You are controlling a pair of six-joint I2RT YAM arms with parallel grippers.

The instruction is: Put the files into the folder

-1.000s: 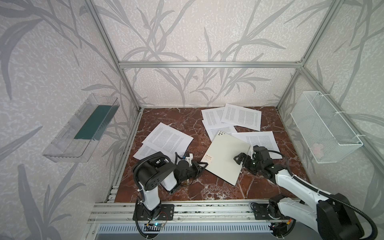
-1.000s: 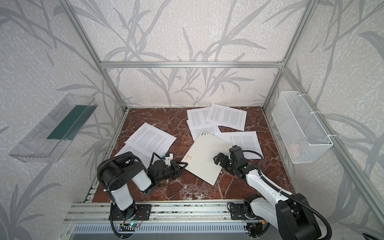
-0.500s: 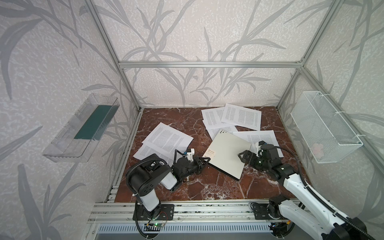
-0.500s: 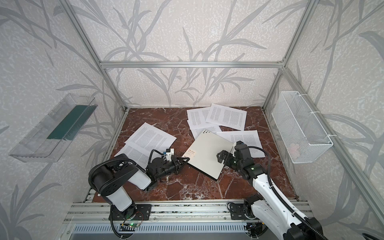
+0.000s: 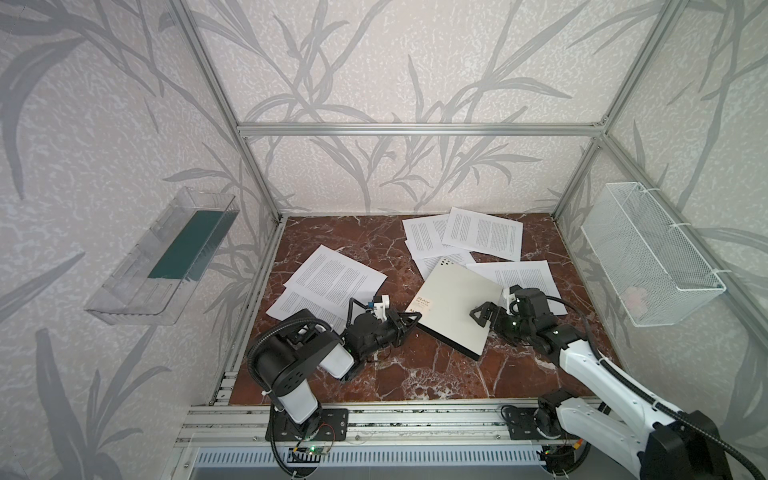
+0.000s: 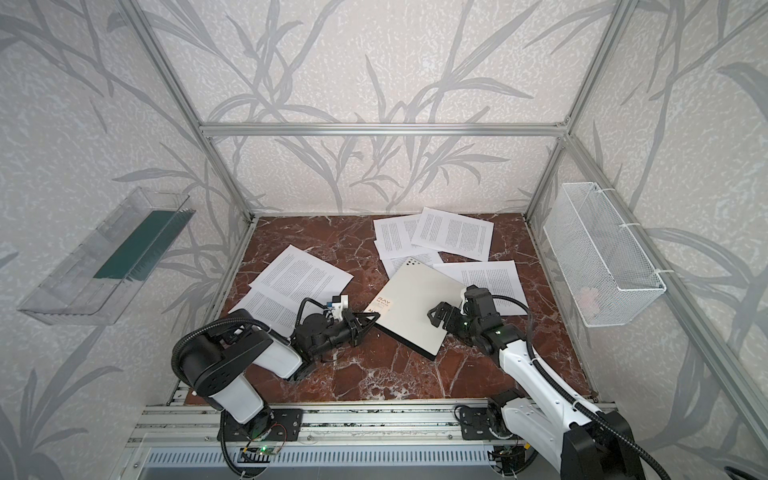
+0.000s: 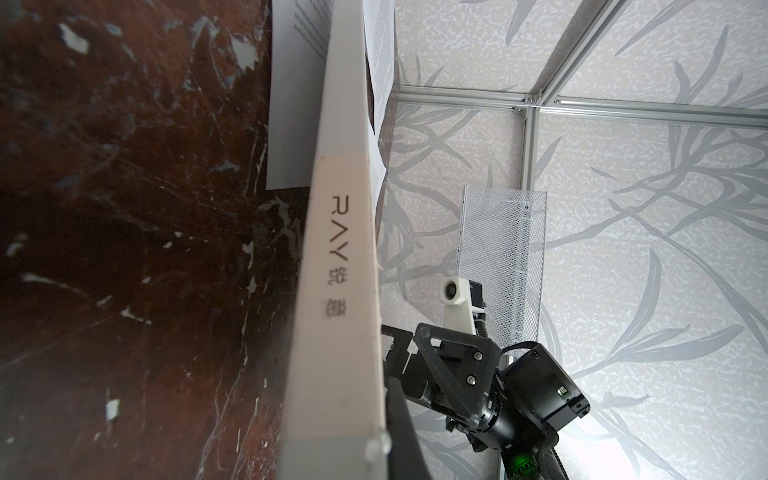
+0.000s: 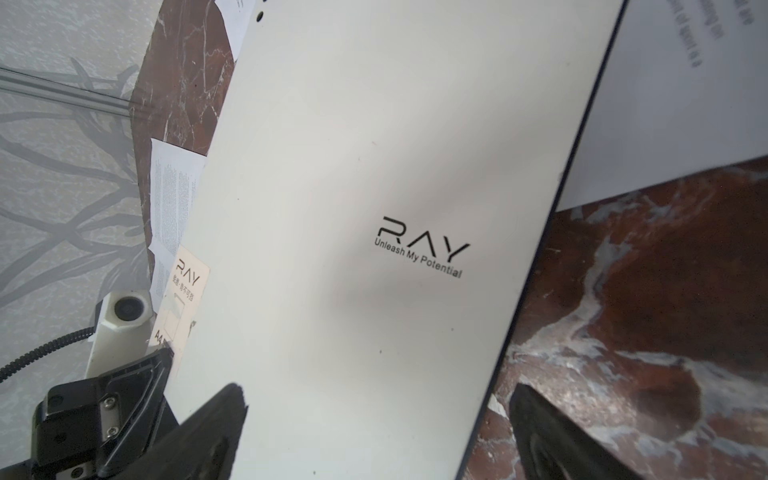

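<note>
Six or so files (image 5: pixel 336 276) lie loose on the desk (image 5: pixel 374 249): two overlapping at centre left in both top views, the rest fanned at upper right. None is filed yet. The folder (image 5: pixel 453 307) lies closed in the middle of the frame, its far corner and right edge resting on some of those sheets.

Your left tool (image 5: pixel 411 318) is closed, its tip touching the folder's lower-left corner by the label. I cannot tell whether it pinches the cover or only presses against it. If it only presses, expect it to slip off as soon as you pull.

Your right tool (image 5: pixel 492 324) stands wide, straddling the folder's right edge, with one finger (image 8: pixel 220 415) over the cover and the other over bare marble. Close it there and you may clamp both covers together, so the folder lifts whole instead of opening.

Watch the sheet (image 5: pixel 519 276) under that edge too. Any drag on the folder could pull it along, crease it, or trap it in the jaws with the cover. The smooth marble gives the folder little to hold it in place.
</note>
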